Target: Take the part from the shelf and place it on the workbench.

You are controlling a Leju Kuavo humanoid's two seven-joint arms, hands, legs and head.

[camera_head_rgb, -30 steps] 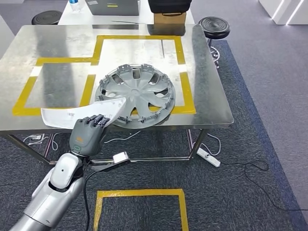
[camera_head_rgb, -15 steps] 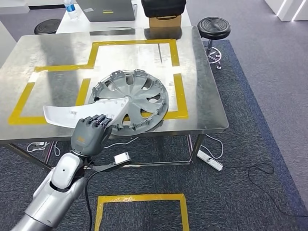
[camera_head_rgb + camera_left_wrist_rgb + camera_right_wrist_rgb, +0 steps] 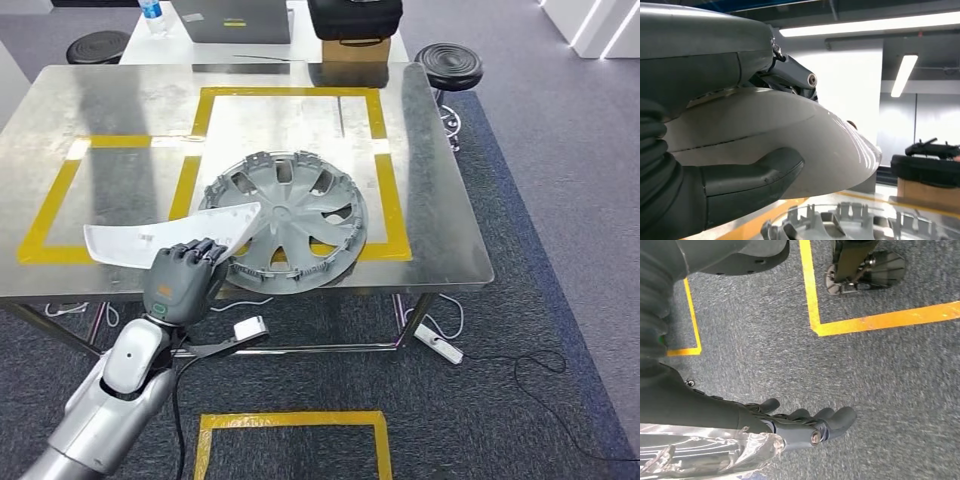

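Left hand: the left hand (image 3: 181,282) sits in front of the near edge of the workbench (image 3: 445,225), fingers wrapped over the near rim of the part (image 3: 170,236); the left wrist view shows the thumb (image 3: 753,180) under it and darker fingers (image 3: 791,75) on top, so the part is pinched between them.
Part: a long, curved, pale panel, held above the near left of the workbench, one tip over the hubcap (image 3: 290,218), the other over the left yellow tape outline (image 3: 53,205).
Writing: a small label on the back of the left hand and faint marks on the part's inner face are too small to read.
Right hand: the right hand (image 3: 798,422) hangs over grey carpet (image 3: 885,390) marked with yellow tape, fingers loosely extended side by side, holding nothing; a clear crinkled wrap beside it is blurred.
Hubcap: grey, lying flat across the near edge of the right tape square; its near left rim is hidden by the part and hand.
Far side: a laptop (image 3: 234,18), a bottle (image 3: 153,12) cut off at the frame edge, a cardboard box (image 3: 355,48) under a black case (image 3: 355,15), and two black stools (image 3: 451,65).
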